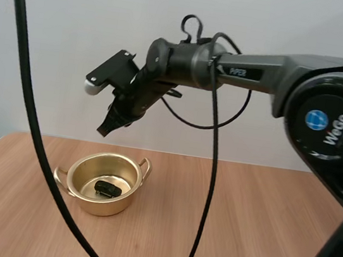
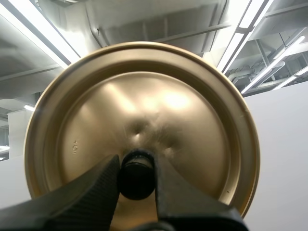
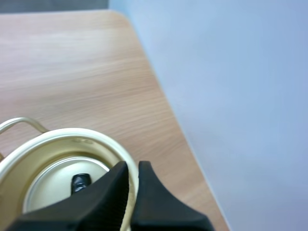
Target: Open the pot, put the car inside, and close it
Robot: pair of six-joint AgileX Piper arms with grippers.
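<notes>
A gold pot [image 1: 107, 183] stands open on the table, with a small black car [image 1: 107, 188] lying on its bottom. My right gripper [image 1: 104, 130] hangs in the air above the pot's far left rim, pointing down. In the right wrist view its fingers stand slightly apart over the pot's rim [image 3: 62, 137], with the car [image 3: 81, 183] visible inside. My left gripper [image 2: 137, 177] is shut on the black knob [image 2: 137, 174] of the gold lid [image 2: 144, 106], which it holds up in the air.
The wooden table [image 1: 240, 228] spreads wide to the right of the pot and in front of it. A pale wall stands close behind the table's far edge [image 3: 159, 96].
</notes>
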